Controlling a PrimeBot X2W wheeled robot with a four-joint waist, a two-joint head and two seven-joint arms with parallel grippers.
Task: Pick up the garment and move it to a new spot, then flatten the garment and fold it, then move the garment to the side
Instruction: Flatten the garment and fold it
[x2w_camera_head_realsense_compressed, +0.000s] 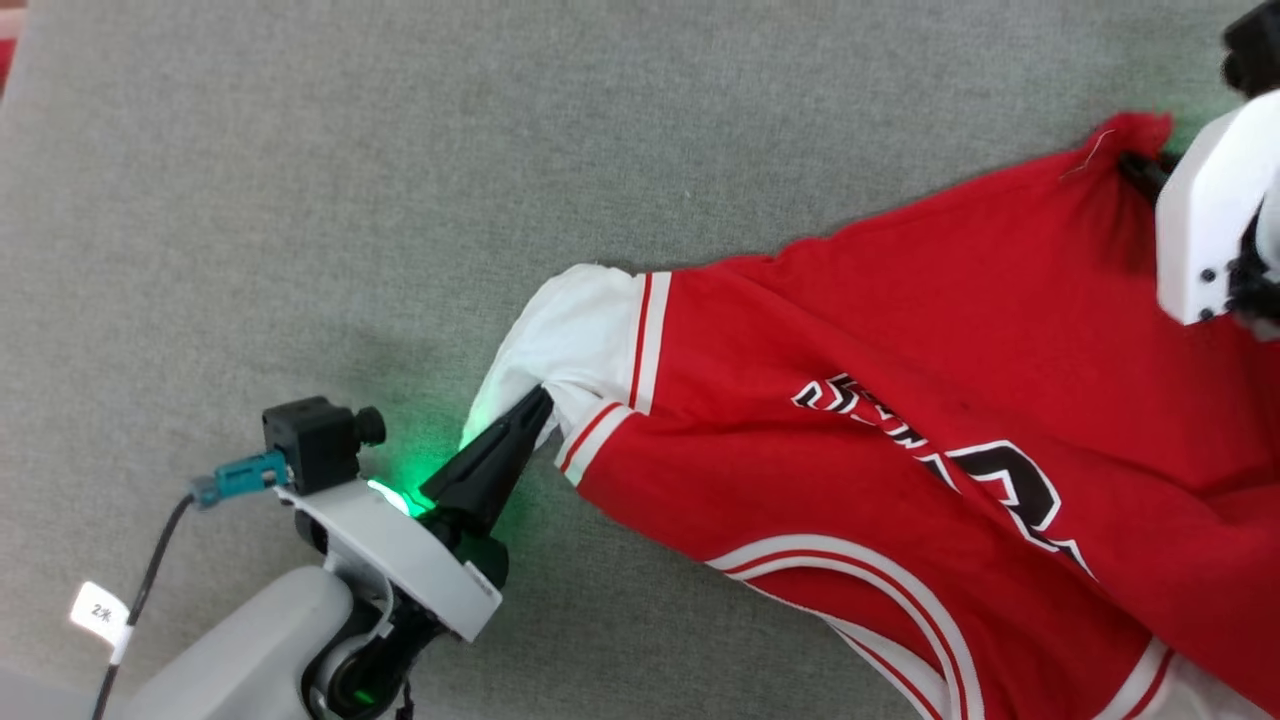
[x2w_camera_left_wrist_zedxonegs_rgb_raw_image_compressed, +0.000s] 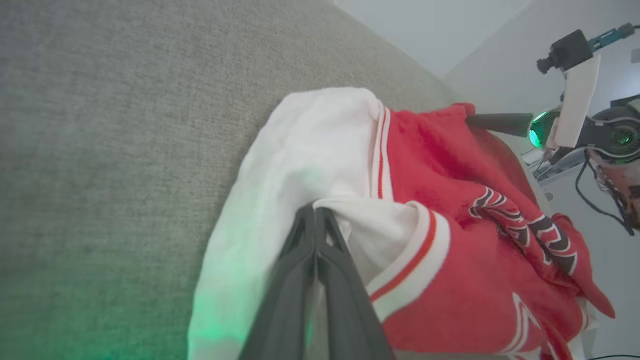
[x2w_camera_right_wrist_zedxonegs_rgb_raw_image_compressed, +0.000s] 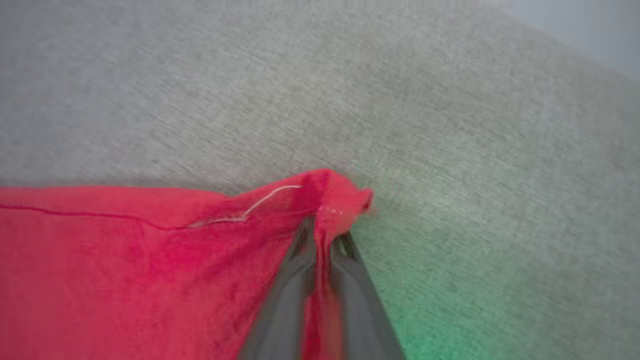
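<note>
- Jersey (x2w_camera_head_realsense_compressed: 880, 520), red with white sleeves and red-and-white striped trim, lies stretched across the right part of the grey tabletop (x2w_camera_head_realsense_compressed: 300, 200), with its black, white-edged number (x2w_camera_head_realsense_compressed: 1000, 480) facing up.
- Your left claw (x2w_camera_head_realsense_compressed: 537, 403) is pinched tight on the white sleeve (x2w_camera_head_realsense_compressed: 570, 330) at the jersey's left end, just beside the striped cuff band (x2w_camera_head_realsense_compressed: 595, 435). In the left wrist view its fingers (x2w_camera_left_wrist_zedxonegs_rgb_raw_image_compressed: 295, 260) meet with white cloth bunched at their tips.
- Your right claw (x2w_camera_right_wrist_zedxonegs_rgb_raw_image_compressed: 322, 227) stands narrow, gripping a red corner at the jersey's far right end, with a fold of cloth caught between its fingers.
- You see soft creases in the cloth between the two claws.
- A loose pale thread (x2w_camera_right_wrist_zedxonegs_rgb_raw_image_compressed: 260, 202) lies along the edge beside the right claw.
</note>
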